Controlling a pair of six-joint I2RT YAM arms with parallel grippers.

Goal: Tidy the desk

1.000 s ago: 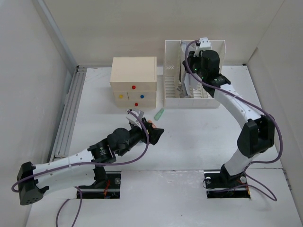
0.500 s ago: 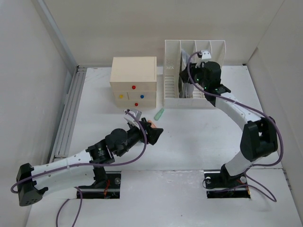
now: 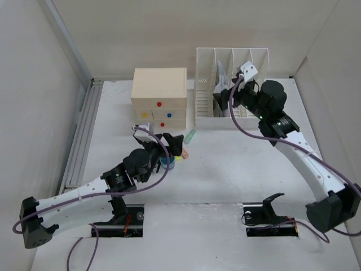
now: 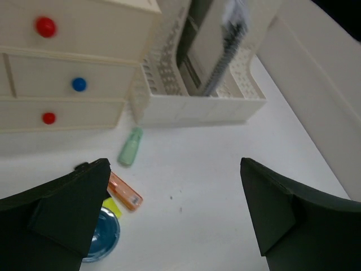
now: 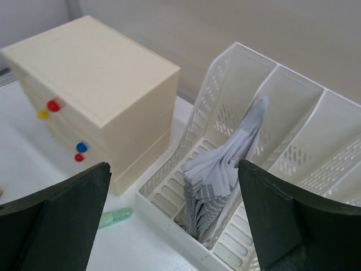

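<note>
**Loose bits below the left claw, papers below the right**

The left claw [image 4: 177, 217] hangs released and empty over the white surface [image 4: 214, 164], which spreads beneath both claws. Near its left finger lie a blue dish [image 4: 101, 234], a yellow scrap [image 4: 113, 204] and an orange piece [image 4: 125, 192]. Just beyond them is a green tube [image 4: 130, 146], its long axis pointing away from the claw toward the file rack [image 4: 67, 84]. This arm is far nearer, so the next pick is probably its job. The right claw [image 5: 177, 217], likewise spread and empty, hovers above the file rack [image 5: 225, 73]. One slot holds papers [image 5: 220, 169]. The drawers look shut.
</note>
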